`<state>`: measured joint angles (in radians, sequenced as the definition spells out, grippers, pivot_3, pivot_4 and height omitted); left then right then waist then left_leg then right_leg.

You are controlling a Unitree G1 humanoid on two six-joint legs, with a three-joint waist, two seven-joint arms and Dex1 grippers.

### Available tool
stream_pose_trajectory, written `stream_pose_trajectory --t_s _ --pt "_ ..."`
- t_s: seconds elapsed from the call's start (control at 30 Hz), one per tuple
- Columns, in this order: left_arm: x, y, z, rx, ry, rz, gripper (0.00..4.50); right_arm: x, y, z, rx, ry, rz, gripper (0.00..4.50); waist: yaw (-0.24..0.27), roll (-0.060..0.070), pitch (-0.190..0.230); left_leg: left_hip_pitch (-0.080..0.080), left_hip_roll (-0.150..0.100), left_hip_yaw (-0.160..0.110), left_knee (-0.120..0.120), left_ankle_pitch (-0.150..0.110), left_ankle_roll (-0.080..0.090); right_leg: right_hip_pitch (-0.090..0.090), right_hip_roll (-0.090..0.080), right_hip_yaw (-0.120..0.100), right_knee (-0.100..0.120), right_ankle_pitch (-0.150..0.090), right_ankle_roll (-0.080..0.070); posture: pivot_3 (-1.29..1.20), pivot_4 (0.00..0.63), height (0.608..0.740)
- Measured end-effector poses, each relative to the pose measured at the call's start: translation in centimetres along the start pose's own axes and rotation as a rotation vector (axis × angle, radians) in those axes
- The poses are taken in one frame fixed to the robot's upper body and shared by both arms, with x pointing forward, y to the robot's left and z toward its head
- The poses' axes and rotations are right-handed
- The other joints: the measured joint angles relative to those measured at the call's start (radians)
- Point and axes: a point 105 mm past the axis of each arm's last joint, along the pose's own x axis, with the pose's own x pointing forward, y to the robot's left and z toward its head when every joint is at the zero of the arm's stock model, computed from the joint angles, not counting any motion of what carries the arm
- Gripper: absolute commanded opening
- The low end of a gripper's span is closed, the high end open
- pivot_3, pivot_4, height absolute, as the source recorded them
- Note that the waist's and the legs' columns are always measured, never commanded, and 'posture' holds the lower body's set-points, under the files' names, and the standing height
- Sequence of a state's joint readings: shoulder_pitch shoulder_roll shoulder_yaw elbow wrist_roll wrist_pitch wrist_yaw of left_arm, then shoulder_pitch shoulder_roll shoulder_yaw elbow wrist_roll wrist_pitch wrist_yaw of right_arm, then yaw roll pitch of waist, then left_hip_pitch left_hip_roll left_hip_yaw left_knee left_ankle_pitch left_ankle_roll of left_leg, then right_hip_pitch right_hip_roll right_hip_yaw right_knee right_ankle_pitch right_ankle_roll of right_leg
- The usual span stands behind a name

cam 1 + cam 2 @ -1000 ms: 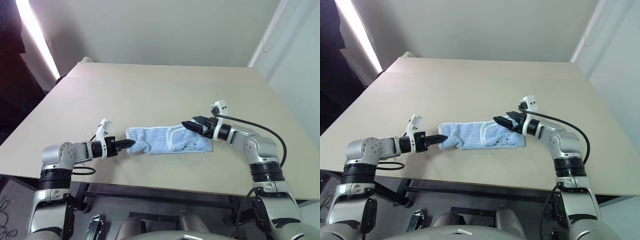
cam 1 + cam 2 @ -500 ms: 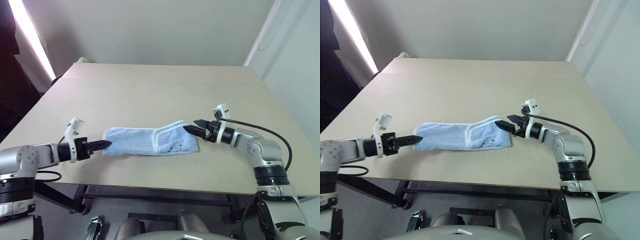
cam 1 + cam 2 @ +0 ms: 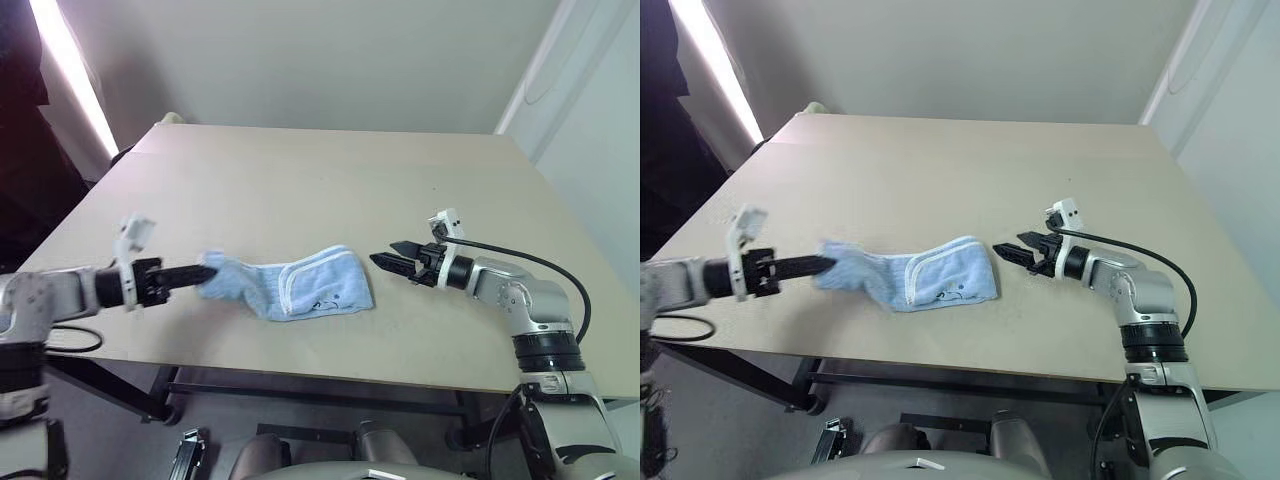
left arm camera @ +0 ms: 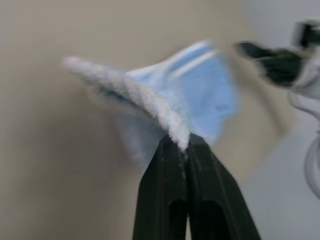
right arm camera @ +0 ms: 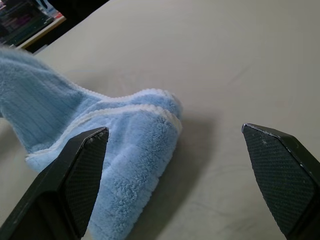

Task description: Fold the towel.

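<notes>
towel on counter, one end lifted | left pincer clamped on that end | right pincer apart, just beside the folded end | risk: thin pinch may slip, dropping cloth crooked

I'm seeing a bright strip of light glaring at the upper left, washing out that corner. The table is lying evenly lit, with soft shadows. In the left wrist view the towel is smearing with blur. The right wrist view is staying sharp.
</notes>
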<state>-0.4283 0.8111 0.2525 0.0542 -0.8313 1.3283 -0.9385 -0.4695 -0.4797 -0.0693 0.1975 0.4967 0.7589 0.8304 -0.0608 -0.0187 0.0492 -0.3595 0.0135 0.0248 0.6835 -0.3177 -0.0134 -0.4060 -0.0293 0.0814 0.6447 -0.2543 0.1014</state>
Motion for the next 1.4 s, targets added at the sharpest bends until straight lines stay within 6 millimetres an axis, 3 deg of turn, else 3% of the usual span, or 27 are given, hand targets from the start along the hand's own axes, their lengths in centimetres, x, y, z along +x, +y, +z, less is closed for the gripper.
stream_pose_trajectory --t_s 0.13,0.33,0.57,0.7,0.8,1.0,1.23,1.4 --pt "2.7 -1.5 1.5 0.014 0.006 -0.071 0.02 -0.6 -0.6 -0.1 0.007 -0.007 -0.033 4.50 -0.006 0.000 0.000 -0.001 -0.001 -0.001 -0.001 0.000 0.000 -0.001 0.001 0.000 0.001 0.000 0.002 0.00 0.000 0.716" --pt "8.2 -2.7 1.8 -0.009 0.080 -0.139 0.02 -1.3 -1.3 -0.3 0.020 -0.023 -0.086 4.50 -0.006 0.000 0.000 0.000 -0.002 -0.001 -0.001 0.000 0.000 -0.001 0.002 0.000 0.001 0.000 0.002 0.00 0.000 0.716" --pt "14.3 -3.2 -0.1 -0.023 0.205 -0.125 0.02 -2.2 -2.0 -0.7 0.040 -0.039 -0.152 4.50 -0.008 0.000 0.001 -0.002 -0.003 -0.001 -0.001 0.000 0.000 -0.002 0.002 0.001 0.000 0.000 0.002 0.00 0.000 0.716" --pt "17.2 -1.8 -1.2 -0.061 0.219 -0.011 0.02 -2.7 -2.3 -1.0 0.051 -0.045 -0.184 4.50 -0.005 0.000 0.001 -0.001 -0.003 -0.001 -0.001 0.000 0.000 -0.002 0.002 0.001 0.000 0.000 0.002 0.00 0.000 0.716" --pt "17.9 -1.8 -1.8 -0.119 0.221 -0.009 0.02 -3.0 -2.5 -1.6 0.069 -0.039 -0.204 4.50 -0.008 -0.001 0.001 -0.002 -0.003 -0.001 -0.001 0.000 0.000 -0.002 0.002 0.001 0.000 0.000 0.002 0.00 0.000 0.716" --pt "19.6 -3.9 -2.0 -0.164 0.230 -0.074 0.02 -3.3 -2.7 -1.9 0.076 -0.039 -0.226 4.50 -0.004 -0.001 0.001 -0.004 -0.004 -0.001 -0.001 0.000 0.000 -0.003 0.001 0.001 0.000 0.000 0.003 0.00 0.000 0.716" --pt "20.1 -5.5 -2.0 -0.142 0.245 -0.121 0.02 -3.3 -2.9 -1.9 0.075 -0.036 -0.242 4.50 -0.006 -0.001 0.001 -0.005 -0.004 -0.001 -0.001 0.000 0.000 -0.004 0.002 0.001 0.000 0.000 0.003 0.00 0.000 0.716" --pt "20.4 -5.3 -2.0 -0.121 0.223 -0.109 1.42 -3.3 -2.9 -1.8 0.072 -0.038 -0.244 4.50 -0.005 -0.001 0.001 -0.005 -0.004 -0.001 -0.001 0.000 0.000 -0.004 0.002 0.001 0.000 0.000 0.003 0.00 0.000 0.716"
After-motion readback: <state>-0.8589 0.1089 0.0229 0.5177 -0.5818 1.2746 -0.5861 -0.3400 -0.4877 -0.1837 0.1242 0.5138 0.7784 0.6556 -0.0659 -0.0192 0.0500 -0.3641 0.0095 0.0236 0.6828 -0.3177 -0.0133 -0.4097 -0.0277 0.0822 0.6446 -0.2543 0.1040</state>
